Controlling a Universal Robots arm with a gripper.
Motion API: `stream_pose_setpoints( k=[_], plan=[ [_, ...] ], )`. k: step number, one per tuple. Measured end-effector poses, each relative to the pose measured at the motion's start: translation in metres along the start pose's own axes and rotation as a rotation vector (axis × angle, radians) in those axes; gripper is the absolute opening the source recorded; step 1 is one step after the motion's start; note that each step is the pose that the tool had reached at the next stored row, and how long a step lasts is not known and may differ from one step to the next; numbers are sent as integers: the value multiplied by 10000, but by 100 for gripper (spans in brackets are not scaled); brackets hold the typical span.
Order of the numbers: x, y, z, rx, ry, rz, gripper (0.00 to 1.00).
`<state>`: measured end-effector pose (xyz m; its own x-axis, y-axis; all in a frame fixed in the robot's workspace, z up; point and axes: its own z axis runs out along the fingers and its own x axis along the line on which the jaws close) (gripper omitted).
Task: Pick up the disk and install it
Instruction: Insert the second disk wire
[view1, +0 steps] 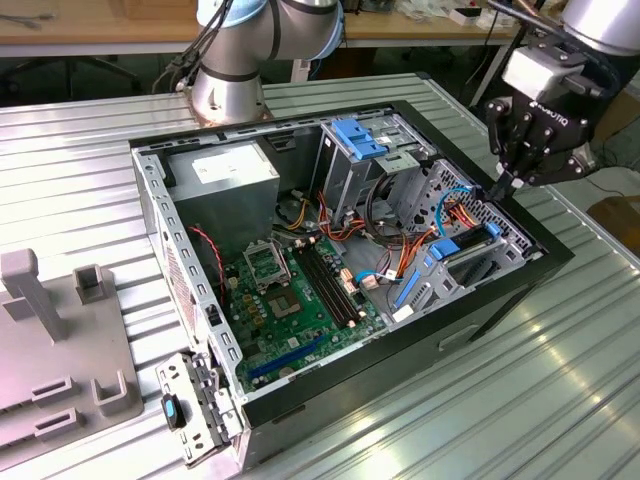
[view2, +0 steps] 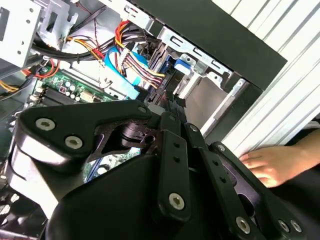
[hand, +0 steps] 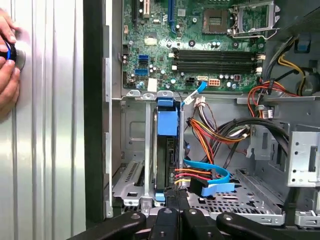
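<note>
An open computer case (view1: 150, 190) lies on its side on a ribbed metal bench (view1: 520, 400), so its inside faces up and the arm can reach in from above. The gripper (view1: 505, 183) hangs over the case's edge nearest the exterior view's right, its tip just above the drive cage (hand: 131, 180).

The disk (hand: 167, 150) — a grey drive with blue plastic rails — already sits on edge in that cage, in a slot beside the case wall, with a blue tab at its end. Red, yellow and blue cables (hand: 207, 175) run to its near end. In the first wrist view the gripper's fingers (hand: 172, 200) look drawn together just at the disk's end, holding nothing, though contact cannot be confirmed.

A person's hand (hand: 7, 55) rests on the bench outside the case, on a small blue-and-silver object.

White lettering marks the gripper body — not read here.
</note>
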<state>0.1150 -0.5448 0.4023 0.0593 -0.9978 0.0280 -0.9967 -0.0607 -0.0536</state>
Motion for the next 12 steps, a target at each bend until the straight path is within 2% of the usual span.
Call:
stream_pose_setpoints(
  k=[1, 2, 3, 5, 6, 10, 11, 12],
  plan=[
    [-75, -24, -2, -652, -39, -16, 11],
    [-101, -42, -1, -707, -33, -17, 11],
    [-121, -58, 0, -735, 9, -19, 11],
    [-187, -106, 5, -794, 226, -24, 11],
    [-227, -116, 7, -817, 272, -26, 11],
    [-340, -131, 12, -846, 320, -27, 11],
    [-358, -135, 17, -851, 359, -28, 11],
    [-363, -136, 29, -858, 462, -29, 17]
  ],
)
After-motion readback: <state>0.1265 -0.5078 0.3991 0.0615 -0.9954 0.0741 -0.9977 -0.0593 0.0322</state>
